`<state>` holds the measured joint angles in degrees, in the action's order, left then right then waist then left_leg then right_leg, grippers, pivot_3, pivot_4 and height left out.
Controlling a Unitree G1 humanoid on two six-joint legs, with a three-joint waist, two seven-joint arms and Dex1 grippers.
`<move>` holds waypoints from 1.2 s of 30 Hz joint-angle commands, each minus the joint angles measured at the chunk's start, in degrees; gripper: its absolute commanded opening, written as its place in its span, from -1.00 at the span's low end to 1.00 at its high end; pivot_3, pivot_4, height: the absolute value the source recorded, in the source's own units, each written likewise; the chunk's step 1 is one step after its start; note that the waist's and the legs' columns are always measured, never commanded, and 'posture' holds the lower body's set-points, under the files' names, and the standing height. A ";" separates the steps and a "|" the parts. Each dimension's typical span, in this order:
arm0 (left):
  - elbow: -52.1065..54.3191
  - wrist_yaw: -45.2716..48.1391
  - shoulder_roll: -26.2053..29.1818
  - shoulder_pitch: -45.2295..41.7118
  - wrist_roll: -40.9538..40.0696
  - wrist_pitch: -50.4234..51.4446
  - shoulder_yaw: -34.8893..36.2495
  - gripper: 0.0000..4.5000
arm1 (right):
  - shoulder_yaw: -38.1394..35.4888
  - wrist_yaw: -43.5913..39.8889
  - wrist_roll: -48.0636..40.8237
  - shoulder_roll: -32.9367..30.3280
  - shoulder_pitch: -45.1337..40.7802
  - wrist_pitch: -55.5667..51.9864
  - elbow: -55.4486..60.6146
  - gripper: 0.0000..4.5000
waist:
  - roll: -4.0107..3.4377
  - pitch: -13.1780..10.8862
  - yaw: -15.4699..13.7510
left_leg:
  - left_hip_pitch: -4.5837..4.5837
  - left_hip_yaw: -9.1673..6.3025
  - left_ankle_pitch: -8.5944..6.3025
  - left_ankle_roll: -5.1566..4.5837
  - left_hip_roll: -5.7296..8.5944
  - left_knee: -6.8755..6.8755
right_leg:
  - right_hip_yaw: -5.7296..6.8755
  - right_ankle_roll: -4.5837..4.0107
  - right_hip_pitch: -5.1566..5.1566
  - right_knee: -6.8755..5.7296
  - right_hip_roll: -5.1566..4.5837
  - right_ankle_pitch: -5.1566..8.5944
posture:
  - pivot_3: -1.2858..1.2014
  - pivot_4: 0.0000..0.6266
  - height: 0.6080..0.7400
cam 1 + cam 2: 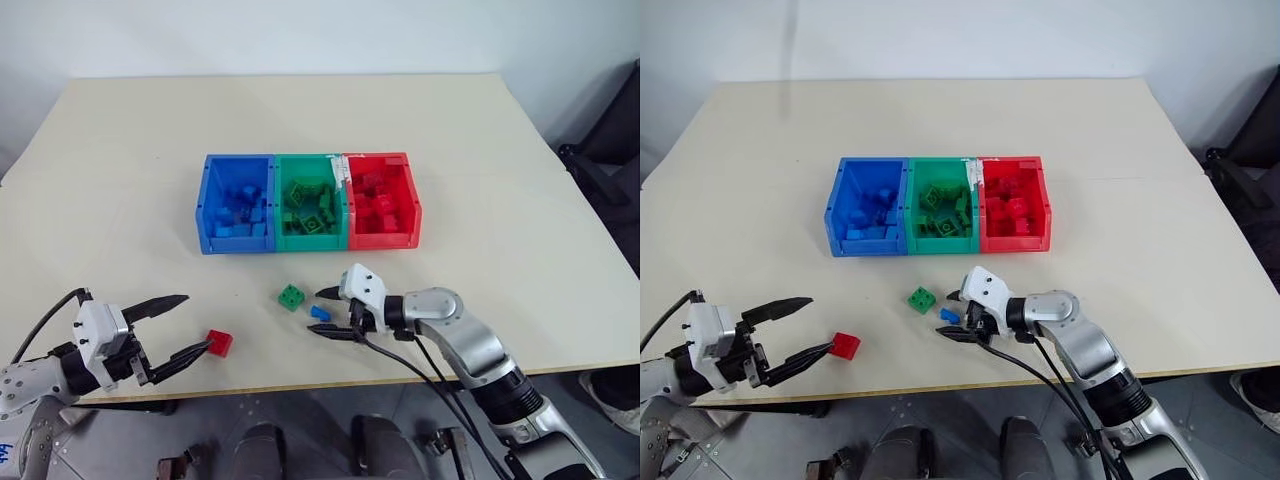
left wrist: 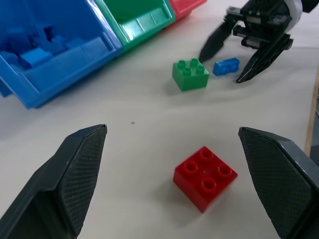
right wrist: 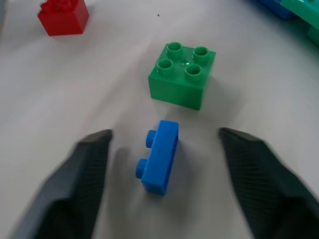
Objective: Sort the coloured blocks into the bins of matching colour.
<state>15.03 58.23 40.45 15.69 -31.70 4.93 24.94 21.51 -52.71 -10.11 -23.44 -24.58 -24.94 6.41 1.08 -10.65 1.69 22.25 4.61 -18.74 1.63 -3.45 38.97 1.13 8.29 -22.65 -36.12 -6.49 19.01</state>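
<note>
Blue block [image 3: 158,157] lies on its side on the table [image 1: 500,180], studs sideways, between the right gripper's [image 1: 336,313] two fingers, neither touching. Its long axis runs along the gripper's pointing line, so the jaws would close across its narrow width. Jaws parted, nothing held. Green block [image 1: 290,297] sits just beyond.

Left gripper [image 1: 172,326] open wide, empty; red block [image 1: 219,343] just off its fingertips.

Bins [image 1: 307,230] farther back, mid-table.

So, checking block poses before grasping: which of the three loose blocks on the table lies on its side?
The small blue plastic brick: its studs point sideways, while the green brick and red brick sit studs-up.
</note>
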 commanded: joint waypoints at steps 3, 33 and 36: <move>2.66 -0.89 -0.09 0.88 -1.60 0.50 2.61 1.00 | -0.17 -1.91 -0.03 -0.93 -0.94 1.41 0.72 -0.33 | 0.00 0.00 0.00 | 0.00 0.00 0.00 0.00 0.00 -0.01 | 0.00 0.00 0.00 0.00 0.01 0.00 | 0.03 -0.52 1.00; 4.44 -7.45 -6.40 3.58 -0.48 -2.26 2.68 1.00 | -9.91 6.56 3.71 23.62 -41.81 25.31 -46.81 0.54 | 0.05 0.03 3.17 | 0.19 0.60 -0.07 0.15 -0.25 -0.12 | 0.12 -0.30 -0.87 -0.85 -0.02 0.06 | 0.03 -0.52 1.00; 3.43 -6.86 -5.81 2.91 -0.53 -2.35 2.60 1.00 | -10.60 0.36 1.20 19.50 -36.83 25.46 -38.51 0.98 | 0.06 0.03 2.96 | 0.20 0.60 -0.08 0.15 -0.24 -0.12 | 0.12 -0.29 -0.87 -0.85 -0.06 0.06 | 0.03 -0.52 1.00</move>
<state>18.06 50.94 34.33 18.47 -31.89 3.54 26.42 12.37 -49.03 -6.71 -2.82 -62.61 -0.69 -37.52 1.14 -10.62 4.65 22.45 5.20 -18.84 1.74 -3.69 38.86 1.25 7.99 -23.50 -36.96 -6.55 19.07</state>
